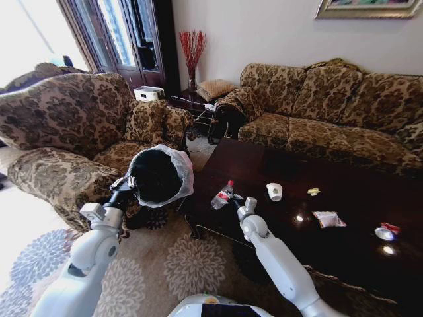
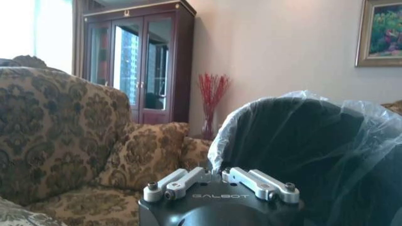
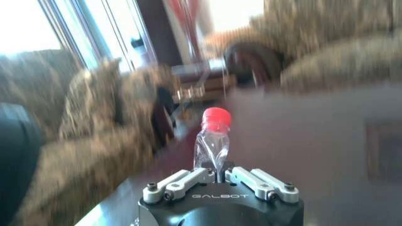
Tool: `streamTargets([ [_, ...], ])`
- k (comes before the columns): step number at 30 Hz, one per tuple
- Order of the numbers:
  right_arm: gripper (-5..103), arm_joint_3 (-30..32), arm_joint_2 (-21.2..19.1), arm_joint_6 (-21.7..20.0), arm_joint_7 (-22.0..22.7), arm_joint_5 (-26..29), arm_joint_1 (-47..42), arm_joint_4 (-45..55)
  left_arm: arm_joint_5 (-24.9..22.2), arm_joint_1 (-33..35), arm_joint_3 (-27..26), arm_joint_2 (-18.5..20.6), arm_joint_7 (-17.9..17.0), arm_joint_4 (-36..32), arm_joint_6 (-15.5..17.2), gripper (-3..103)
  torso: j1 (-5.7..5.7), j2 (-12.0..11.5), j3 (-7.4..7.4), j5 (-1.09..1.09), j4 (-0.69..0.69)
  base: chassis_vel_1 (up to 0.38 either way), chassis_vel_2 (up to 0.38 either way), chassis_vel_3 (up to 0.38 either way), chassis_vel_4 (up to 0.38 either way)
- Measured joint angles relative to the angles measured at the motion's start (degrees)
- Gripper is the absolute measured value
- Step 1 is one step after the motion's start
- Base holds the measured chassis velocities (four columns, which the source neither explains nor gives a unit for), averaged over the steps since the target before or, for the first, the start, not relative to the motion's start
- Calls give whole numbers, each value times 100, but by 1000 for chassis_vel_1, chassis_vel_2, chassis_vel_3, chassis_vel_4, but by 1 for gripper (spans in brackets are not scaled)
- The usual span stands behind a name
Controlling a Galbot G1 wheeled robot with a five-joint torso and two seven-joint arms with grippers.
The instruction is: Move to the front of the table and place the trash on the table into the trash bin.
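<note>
Bottle (image 3: 212, 141) clamped between right gripper (image 3: 218, 175) jaws.

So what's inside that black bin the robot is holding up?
The trash bin tilts toward the camera, left gripper pinching its bag-lined rim. Its dark inside looks empty; the very bottom is too shadowed to tell.

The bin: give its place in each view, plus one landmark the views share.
Head view: the bin is left of centre, tilted mouth-up, held at its rim by the left hand.
Left wrist view: it is just beyond the hand, towards the painting.
Right wrist view: a dark shape at one edge may be it; cannot tell.
Shared landmark: the red twigs.
</note>
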Motion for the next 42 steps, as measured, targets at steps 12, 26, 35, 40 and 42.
streamTargets([
  [12,0,-548,-860,159,-651,1393,2203,1145,-1435,-1033,537,1728,90,829,738,3,0,0,-1,-2,-9,0,0,0,0],
  [26,0,-2932,-86,627,-1801,357,4778,266,-2902,-2437,1675,3192,183,1031,1789,3,0,2,-1,2,-4,0,0,0,0],
  [35,0,-3290,-99,873,-2207,-529,4594,227,-3435,-2834,1896,3373,267,1227,2137,3,-1,2,-2,-1,1,0,0,0,0],
  [40,6,-3313,-114,806,-2201,-925,4470,260,-3452,-2771,1825,3360,289,1176,2176,3,-1,2,-2,0,-1,0,0,0,0],
  [42,6,-3327,-114,806,-2188,-952,4451,266,-3448,-2756,1814,3346,290,1166,2178,3,-1,2,-2,0,-1,0,0,0,0],
])
